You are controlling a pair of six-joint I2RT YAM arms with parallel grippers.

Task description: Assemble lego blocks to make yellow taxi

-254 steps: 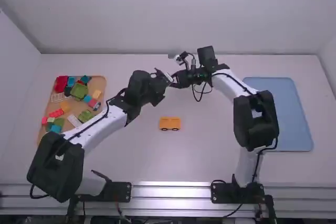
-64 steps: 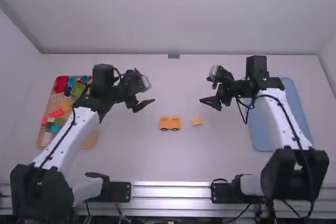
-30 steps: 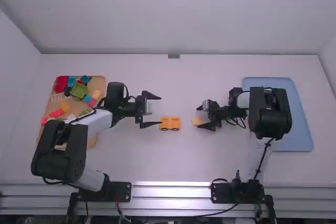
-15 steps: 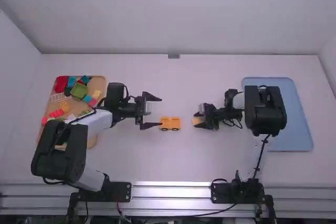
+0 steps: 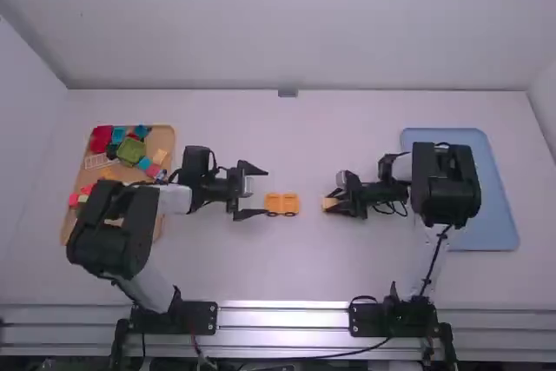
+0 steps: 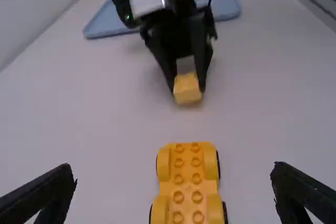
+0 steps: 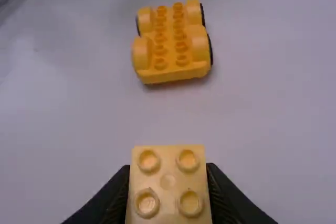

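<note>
Desk (image 5: 287, 267) pale, plain wall (image 5: 278, 23) beyond. Left: wooden tray (image 5: 162, 138), crowded with mixed blocks (image 5: 132, 150). Right: blue tray (image 5: 497, 215), right arm (image 5: 445, 184) across its left part. Left pincer (image 5: 267, 191) spread wide, nothing held. Right pincer (image 5: 330, 202) closed on small yellow block (image 7: 168, 182). Yellow wheeled base (image 5: 281, 204) mid-desk, between both pincers, left of that block.

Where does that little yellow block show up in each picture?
High view: the small yellow block is right of center, in the right arm's jaws.
Left wrist view: the block, beyond the wheeled base.
Right wrist view: the block, close up.
Shared landmark: the wheeled base.
</note>
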